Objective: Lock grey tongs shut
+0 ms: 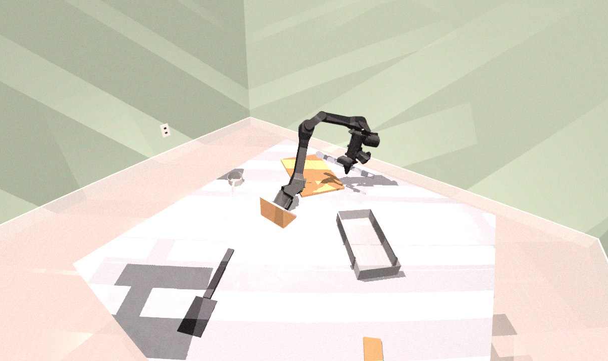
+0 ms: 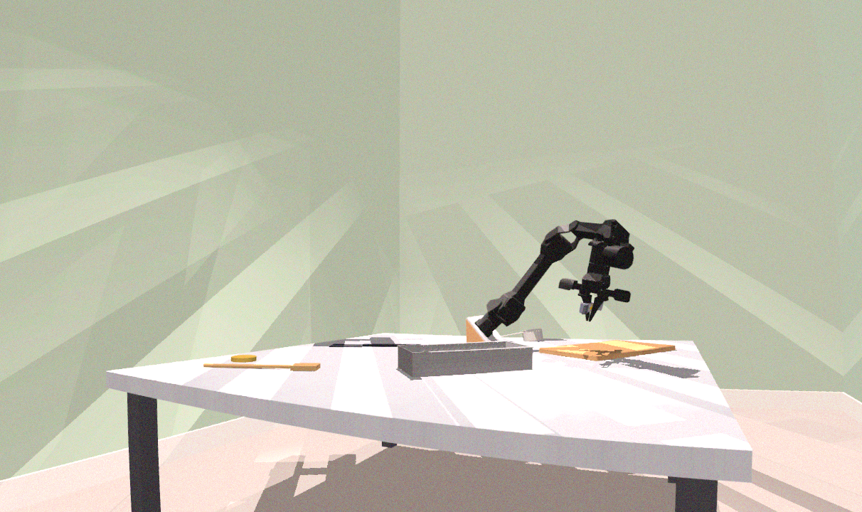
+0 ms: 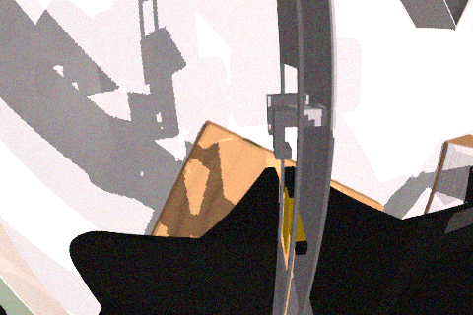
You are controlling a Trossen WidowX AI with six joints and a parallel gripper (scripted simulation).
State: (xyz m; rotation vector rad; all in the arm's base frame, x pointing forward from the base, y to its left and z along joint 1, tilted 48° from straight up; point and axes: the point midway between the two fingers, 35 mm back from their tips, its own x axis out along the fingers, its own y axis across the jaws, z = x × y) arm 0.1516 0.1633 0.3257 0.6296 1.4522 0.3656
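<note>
The black parallel-jaw gripper [image 1: 346,170] [image 2: 588,318] pinches the long grey metal tongs [image 1: 367,173] [image 2: 583,308] [image 3: 315,74] partway along their length, holding them aloft right of centre in the top view, well above the white table [image 1: 270,287] [image 2: 612,407]. The arms lie close together; whether the hinge lock has caught cannot be told. The carry to the flat wooden board [image 1: 319,176] [image 2: 587,353] [image 3: 246,150], near mid-frame there, seems in hand. Next, if locked, the tongs need centring over it, lowering level, then releasing gently.
</note>
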